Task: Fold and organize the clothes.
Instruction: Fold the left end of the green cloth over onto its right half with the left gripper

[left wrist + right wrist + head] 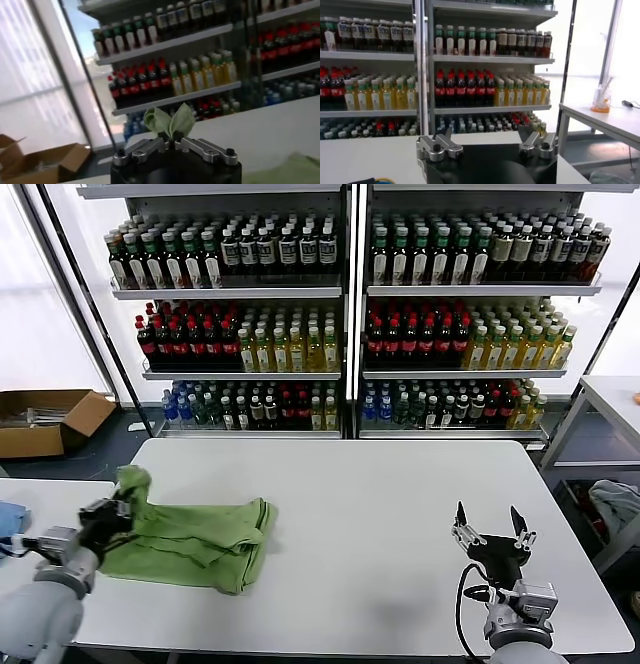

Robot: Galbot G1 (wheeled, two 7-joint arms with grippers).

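Observation:
The light green polo shirt [200, 539] lies partly folded on the left part of the white table [380, 524]. My left gripper [118, 506] is shut on a pinch of the shirt's left edge and holds it lifted well above the table. In the left wrist view the green fabric [170, 120] sticks out between the closed fingers [169, 136]. My right gripper [492, 522] is open and empty, upright above the table's front right part. It also shows in the right wrist view [487, 137]. The collar and chest print are hidden.
Shelves of bottles [340, 314] stand behind the table. A cardboard box [40, 422] sits on the floor at the far left. A blue cloth [10, 519] lies on a side table at the left. Another table [610, 409] and a grey bundle [615, 504] stand at the right.

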